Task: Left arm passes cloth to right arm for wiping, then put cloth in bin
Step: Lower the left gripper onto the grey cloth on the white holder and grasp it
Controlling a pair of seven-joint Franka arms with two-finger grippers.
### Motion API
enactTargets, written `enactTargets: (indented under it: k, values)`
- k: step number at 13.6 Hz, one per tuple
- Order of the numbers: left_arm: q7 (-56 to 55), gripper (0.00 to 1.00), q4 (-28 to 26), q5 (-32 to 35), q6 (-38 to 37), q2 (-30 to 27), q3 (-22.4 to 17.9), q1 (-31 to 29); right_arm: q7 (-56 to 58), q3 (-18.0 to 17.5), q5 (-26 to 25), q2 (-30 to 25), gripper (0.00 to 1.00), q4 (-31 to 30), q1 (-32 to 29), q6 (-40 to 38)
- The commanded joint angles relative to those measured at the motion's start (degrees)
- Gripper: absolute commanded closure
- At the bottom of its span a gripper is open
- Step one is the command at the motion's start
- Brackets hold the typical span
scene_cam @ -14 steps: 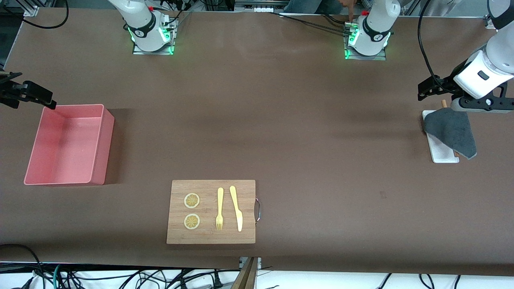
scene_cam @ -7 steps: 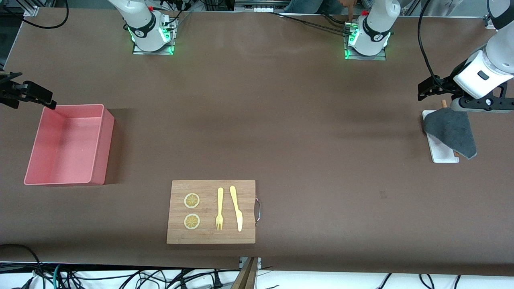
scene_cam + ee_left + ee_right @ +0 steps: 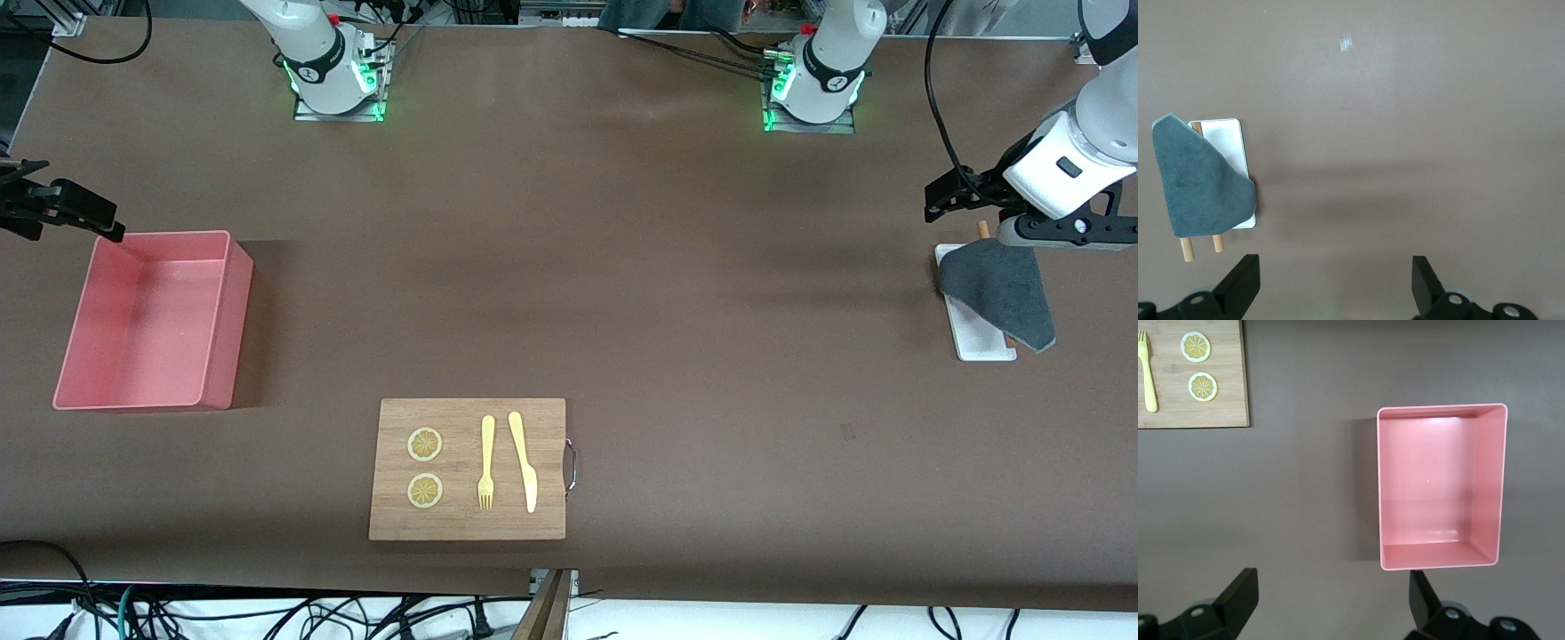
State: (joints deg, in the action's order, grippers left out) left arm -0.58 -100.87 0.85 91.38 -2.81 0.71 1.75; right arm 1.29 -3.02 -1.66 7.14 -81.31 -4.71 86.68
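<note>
Still, the soft dark grey fabric cloth (image 3: pixel 1000 292) lies draped over the small white flat tray (image 3: pixel 978 340) and two wooden sticks (image 3: pixel 1202 246), so the left gripper (image 3: pixel 1334 287), spread wide above the table beside it, could drag those along, while the right gripper (image 3: pixel 1327 603), likewise spread, waits beside the empty pink rectangular plastic bin (image 3: pixel 151 320), and nothing on the table has shifted.

The tabletop (image 3: pixel 676 293) is plain dull brown. At the frame's middle left edge the bin (image 3: pixel 151 320) is solid pink. The wooden board (image 3: pixel 467 468) at lower centre is light tan with fine grain; on it are two yellow lemon slices (image 3: pixel 425 444) with segment patterns, a pale yellow fork (image 3: pixel 486 462) and knife (image 3: pixel 524 460). The cloth (image 3: pixel 1000 289) is dark grey on a white tray (image 3: pixel 978 342).
</note>
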Motion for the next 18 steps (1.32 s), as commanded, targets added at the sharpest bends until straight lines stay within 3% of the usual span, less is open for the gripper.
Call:
enactTargets:
  k: [1, 13, 18]
  values:
    - [-0.12, 0.0, -0.91, -1.11, -0.41, -1.06, -0.01, 0.01, 0.46, -0.24, 0.34, 0.68, 0.0, 1.5, -0.3, -0.38]
    - [0.58, 0.0, -0.91, -1.37, -0.41, -0.62, -0.36, -0.17, 0.38, -0.24, 0.34, 0.68, 0.0, 1.5, -0.38, -0.46]
    - [0.76, 0.0, -0.56, -0.85, 0.64, 3.24, -0.45, -4.29, 0.29, -0.24, 0.34, 0.68, 0.0, 1.5, -0.38, -0.38]
